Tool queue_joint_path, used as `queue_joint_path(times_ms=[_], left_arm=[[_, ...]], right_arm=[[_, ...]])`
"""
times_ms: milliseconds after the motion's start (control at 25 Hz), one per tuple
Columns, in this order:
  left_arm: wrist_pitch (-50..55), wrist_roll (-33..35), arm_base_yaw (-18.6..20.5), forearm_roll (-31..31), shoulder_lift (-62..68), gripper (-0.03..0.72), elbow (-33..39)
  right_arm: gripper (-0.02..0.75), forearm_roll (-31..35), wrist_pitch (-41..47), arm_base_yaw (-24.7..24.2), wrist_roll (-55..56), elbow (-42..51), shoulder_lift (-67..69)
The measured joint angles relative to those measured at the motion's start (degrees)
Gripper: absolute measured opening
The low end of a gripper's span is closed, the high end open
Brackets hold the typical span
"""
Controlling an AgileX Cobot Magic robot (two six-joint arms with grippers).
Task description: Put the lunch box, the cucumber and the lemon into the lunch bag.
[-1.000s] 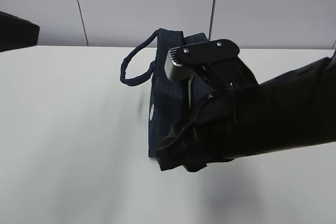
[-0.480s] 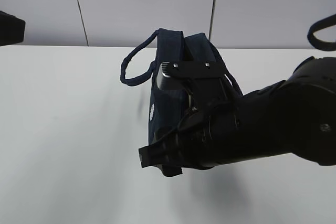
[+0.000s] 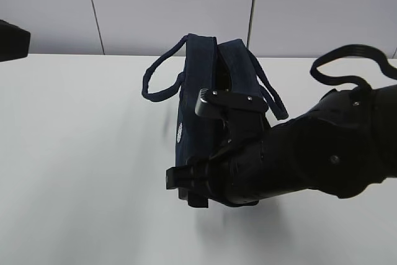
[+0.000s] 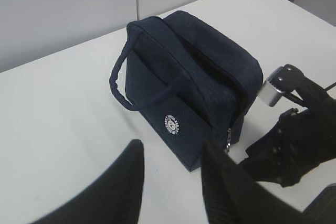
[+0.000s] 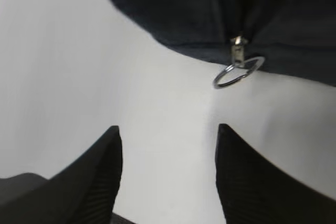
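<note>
Navy fabric made up the large dark lunch bag (image 4: 194, 85), which stood upright on the plain white desk (image 4: 63, 108) with its two loop handles (image 4: 137, 80) drooping to either side and its top seam parted along the zipper. We judged the bag had been set that way so its mouth faced up for loading. Our right pincer (image 5: 167, 174) hung low just beside the bag's end, its two black fingers (image 5: 94, 177) apart with only bare desk between them. The metal ring pull (image 5: 237, 72) dangled free at the bottom of the zipper, a little ahead of those fingers and touching neither, so we held nothing there. Our left pincer (image 4: 170, 187) hovered well back from the bag, fingers parted and empty, and we supposed it waited clear so that the right arm had room. We saw no sage-lidded lunch box, dark green cucumber or yellow lemon in any view, and could not tell whether any lay inside the bag.
</note>
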Motion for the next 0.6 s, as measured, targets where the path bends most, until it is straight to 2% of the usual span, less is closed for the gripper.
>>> queue_joint_path(times_ms=[280, 600], left_arm=[[0.0, -0.1, 0.0, -1.02, 0.0, 0.247, 0.0], [0.0, -0.1, 0.0, -1.11, 0.0, 0.247, 0.0]], right_arm=[[0.424, 0.0, -0.63, -4.28, 2.15, 0.0, 0.34], [0.424, 0.09, -1.92, -5.15, 2.37, 0.0, 2.94]])
